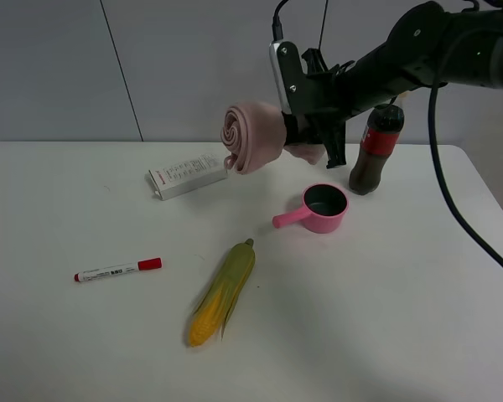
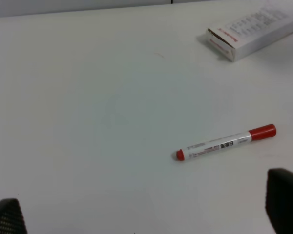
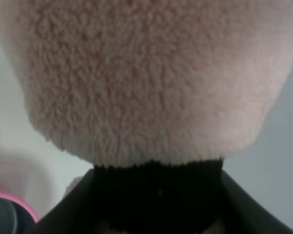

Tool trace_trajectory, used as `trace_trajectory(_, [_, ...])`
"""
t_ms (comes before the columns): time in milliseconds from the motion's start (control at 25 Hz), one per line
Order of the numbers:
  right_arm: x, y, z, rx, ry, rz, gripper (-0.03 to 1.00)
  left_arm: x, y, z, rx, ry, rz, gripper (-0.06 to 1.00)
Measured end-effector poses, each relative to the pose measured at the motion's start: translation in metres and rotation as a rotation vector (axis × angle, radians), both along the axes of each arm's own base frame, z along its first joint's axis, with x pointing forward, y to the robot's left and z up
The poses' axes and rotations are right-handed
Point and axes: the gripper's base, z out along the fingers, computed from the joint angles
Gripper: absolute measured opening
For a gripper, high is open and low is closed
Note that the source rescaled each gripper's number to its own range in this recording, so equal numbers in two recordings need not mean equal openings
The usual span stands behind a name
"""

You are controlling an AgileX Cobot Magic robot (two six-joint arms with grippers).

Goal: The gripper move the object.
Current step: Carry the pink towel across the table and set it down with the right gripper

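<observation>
The fuzzy dusty-pink rolled towel hangs in the air above the table's back middle, held at its black band by my right gripper, which is shut on it. The towel fills the right wrist view, with the black band below it. My left gripper shows only as two dark fingertips far apart at the edges of the left wrist view, open and empty, above bare table near the marker.
A glossy pink small pot with handle sits under the towel's right side. A cola bottle stands behind it. A white box, a red-capped marker and a corn cob lie on the white table.
</observation>
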Motion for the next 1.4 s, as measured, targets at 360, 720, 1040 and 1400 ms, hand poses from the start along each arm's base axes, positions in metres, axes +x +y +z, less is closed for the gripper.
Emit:
trace_trajectory(360, [0.009, 0.015, -0.035, -0.109, -0.021, 0.065, 0.00, 0.000, 0.000, 0.000, 0.000, 0.000, 0.000, 1.00])
trace_trajectory(720, [0.009, 0.021, -0.033, -0.100, -0.048, 0.066, 0.00, 0.000, 0.000, 0.000, 0.000, 0.000, 0.000, 1.00])
trace_trajectory(1040, [0.007, 0.023, -0.033, -0.098, -0.042, 0.070, 0.15, 0.000, 0.000, 0.000, 0.000, 0.000, 0.000, 1.00])
trace_trajectory(1400, [0.009, 0.024, -0.031, -0.068, -0.051, 0.031, 0.89, 0.000, 0.000, 0.000, 0.000, 0.000, 0.000, 1.00])
